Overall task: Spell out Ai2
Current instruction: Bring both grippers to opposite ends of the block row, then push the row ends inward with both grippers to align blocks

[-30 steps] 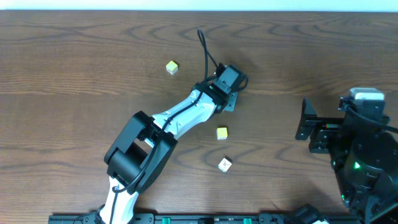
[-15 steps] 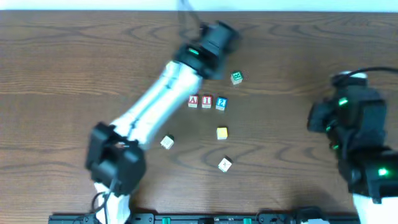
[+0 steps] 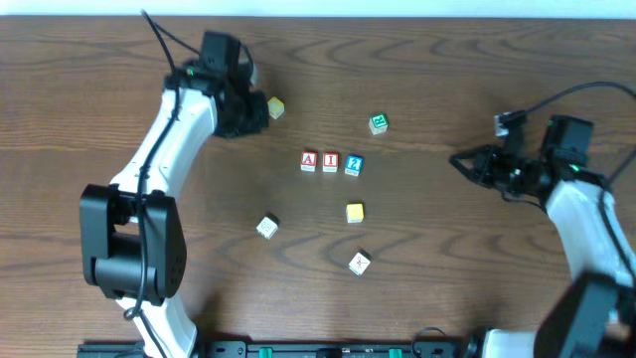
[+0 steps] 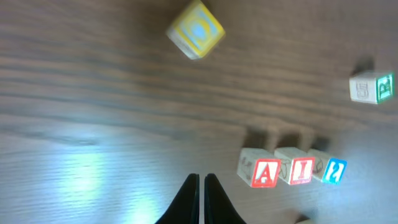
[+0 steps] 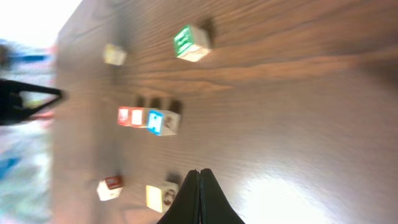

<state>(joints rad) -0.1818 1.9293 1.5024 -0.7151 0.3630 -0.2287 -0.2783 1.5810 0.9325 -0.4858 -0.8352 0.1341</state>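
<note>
Three letter blocks stand in a row at the table's middle: a red A (image 3: 309,161), a red I (image 3: 331,162) and a blue 2 (image 3: 353,165), side by side with small gaps. The left wrist view shows the same A (image 4: 261,172), I (image 4: 301,170) and 2 (image 4: 331,170). My left gripper (image 3: 258,111) is shut and empty at the back left, beside a yellow block (image 3: 275,107); its tips (image 4: 202,177) hang over bare wood. My right gripper (image 3: 457,161) is shut and empty, well right of the row and pointing toward it.
A green block (image 3: 378,123) lies behind the row. A yellow block (image 3: 355,213), a white block (image 3: 266,227) and another white block (image 3: 360,263) lie in front of it. The table's far edge (image 3: 397,18) runs close behind my left arm.
My left arm swung from the table's middle to the back left, uncovering the A, I, 2 row. My right arm stretched out toward the middle. Both grippers went from open to shut.
</note>
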